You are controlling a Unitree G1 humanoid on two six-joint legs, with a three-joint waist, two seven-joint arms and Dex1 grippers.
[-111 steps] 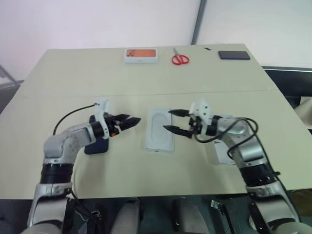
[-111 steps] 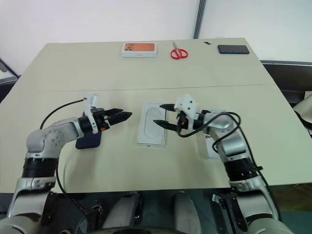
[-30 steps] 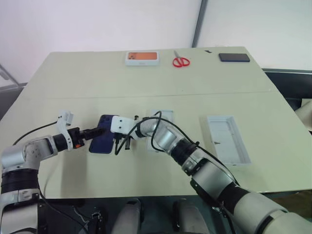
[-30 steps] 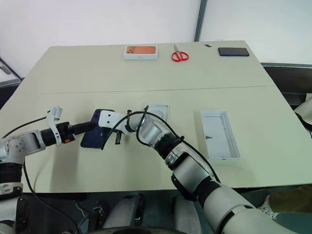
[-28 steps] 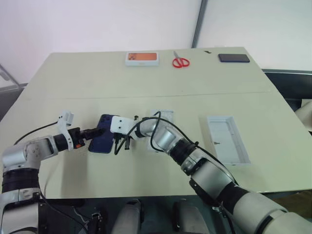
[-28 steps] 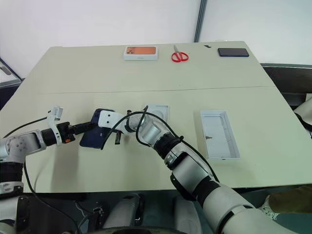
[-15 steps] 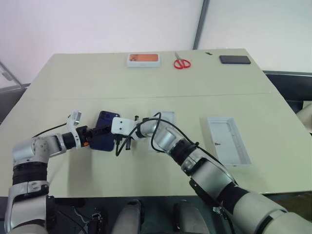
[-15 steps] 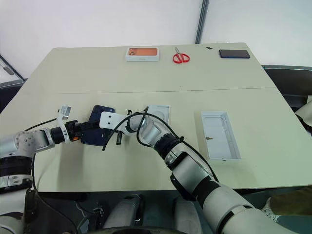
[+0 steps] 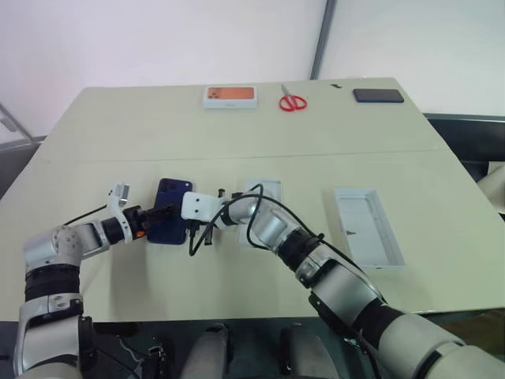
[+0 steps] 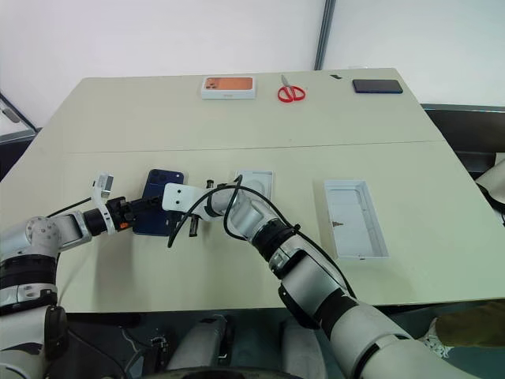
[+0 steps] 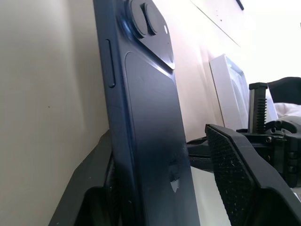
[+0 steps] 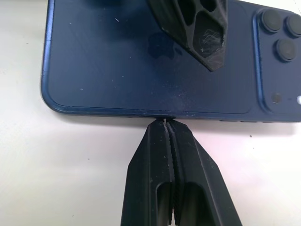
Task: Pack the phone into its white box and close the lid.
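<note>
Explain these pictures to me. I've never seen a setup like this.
This is a two-armed humanoid robot at a table. The two wide pictures come from cameras in its head and look down over its arms. The two close-ups come from a camera on each wrist.

The left gripper straddles the dark blue phone, one finger under and one over, not yet clamped. The right gripper is shut, its tips against the phone's long edge.

Also on the table are the white box, a second white box part with a shallow recess, red scissors, an orange-printed box and a black slab.
</note>
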